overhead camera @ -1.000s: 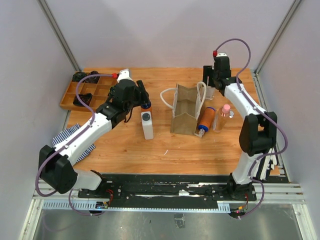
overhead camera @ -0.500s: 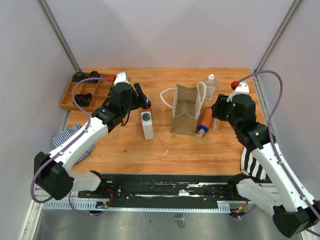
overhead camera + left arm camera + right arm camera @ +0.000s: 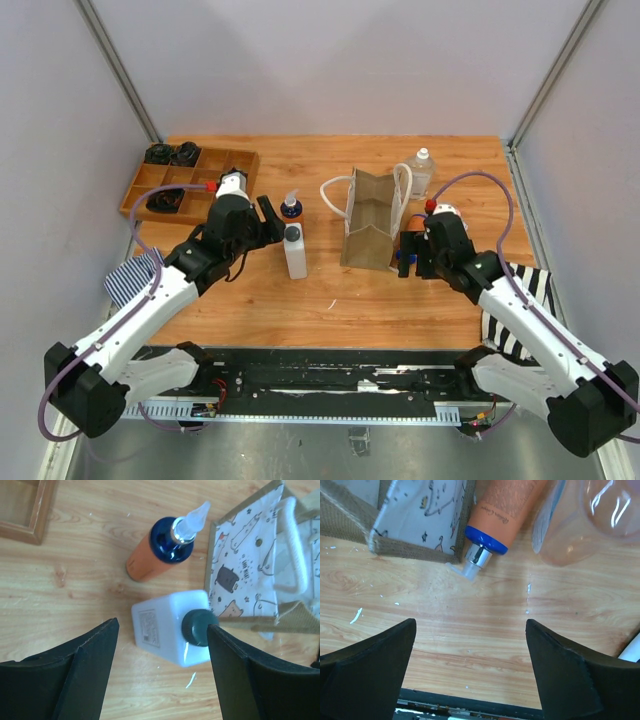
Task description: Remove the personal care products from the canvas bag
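Both arms pulled back toward their bases since a second ago; right arm swung the farthest, from beside the bag's far corner down to its near right corner.

- Left claw (image 3: 162, 625): fingers spread wide, nothing held. Hangs just short of the white bottle (image 3: 295, 253), which stands upright on the worktop (image 3: 330, 300), left of the canvas bag (image 3: 372, 225).
- Just behind the white bottle, an upright blue-and-orange bottle (image 3: 150, 560), apart from it.
- Right claw (image 3: 470, 622): also spread wide and empty. Ahead of it a second blue-and-orange bottle (image 3: 505, 510) lies on its side, nozzle toward the arm, against the bag's bottom corner.
- Clear bottle (image 3: 585, 525) just right of the lying one; cap out of frame, cannot say which colour.
- White-capped clear bottle (image 3: 422, 172) stands behind the bag's far right corner.
- Bag upright, mouth open; no bottle shows inside from the overhead view.

Judgement: unloading looks finished or nearly so; the step in hand is clearing the arms away. To do it well, keep both claws apart and lift before sweeping sideways. The left fingers stop just short of the white bottle, so a low sideways pull could tip it into its neighbour. The right claw should back straight off, away from the lying bottle's nozzle and the bag's rope handles (image 3: 335, 190).
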